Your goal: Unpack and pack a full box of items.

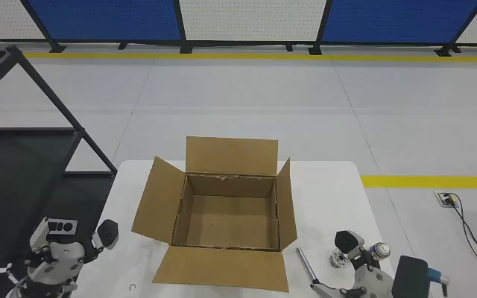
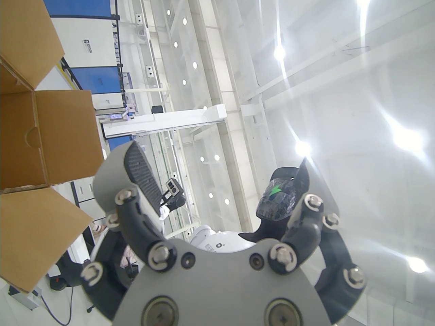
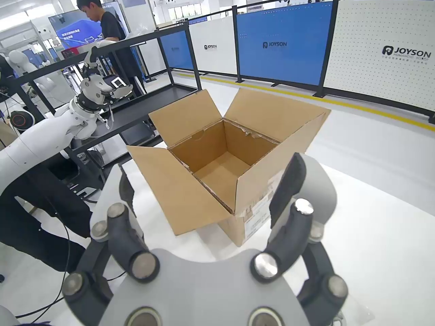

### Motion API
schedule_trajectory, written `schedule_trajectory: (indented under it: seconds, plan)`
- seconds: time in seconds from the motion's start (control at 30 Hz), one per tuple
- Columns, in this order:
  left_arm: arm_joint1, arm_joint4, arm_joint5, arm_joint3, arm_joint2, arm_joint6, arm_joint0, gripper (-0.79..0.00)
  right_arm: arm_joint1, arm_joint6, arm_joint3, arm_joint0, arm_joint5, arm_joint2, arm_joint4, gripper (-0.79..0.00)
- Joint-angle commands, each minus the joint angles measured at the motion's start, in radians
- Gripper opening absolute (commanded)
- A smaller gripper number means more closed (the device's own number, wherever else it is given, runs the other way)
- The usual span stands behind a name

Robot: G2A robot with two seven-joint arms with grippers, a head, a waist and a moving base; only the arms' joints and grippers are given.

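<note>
My right gripper (image 3: 210, 184) sits with its jaws spread wide. Just ahead of them the cardboard box (image 3: 249, 147) stands on the white table (image 3: 343, 201), flaps folded out. My left gripper (image 2: 214, 178) is also wide, with the box's flaps off to one side of its jaws.

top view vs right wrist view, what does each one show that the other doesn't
The top view adds a slim grey rod lying on the table beside the near flap of the cardboard box, plus a straight-down look at the box floor. The right wrist view adds the label on the box's outer wall and a close look at the right gripper, fingers apart. Both share the open box with nothing inside, the white table and the black rack.
</note>
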Motion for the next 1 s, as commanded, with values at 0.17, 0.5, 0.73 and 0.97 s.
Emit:
schedule_trajectory:
  seconds: [0.17, 0.5, 0.73, 0.97]
  plan:
    - [0.001, 0.060, -0.004, -0.033, 0.022, 0.005, 0.010, 0.000, 0.002, 0.013, 0.000, 0.004, 0.006, 0.001, -0.067, 0.000]
    - [0.001, 0.024, -0.001, -0.015, 0.011, -0.002, 0.006, 0.000, 0.013, 0.109, 0.000, -0.091, 0.072, -0.064, -0.523, 0.000]
    - [0.003, 0.027, 0.008, -0.030, 0.008, -0.003, 0.005, 0.000, 0.023, 0.275, 0.035, -0.148, 0.095, -0.124, -0.729, 0.000]
    - [0.003, 0.027, 0.008, -0.030, 0.008, -0.003, 0.005, 0.000, 0.023, 0.275, 0.035, -0.148, 0.095, -0.124, -0.729, 0.000]
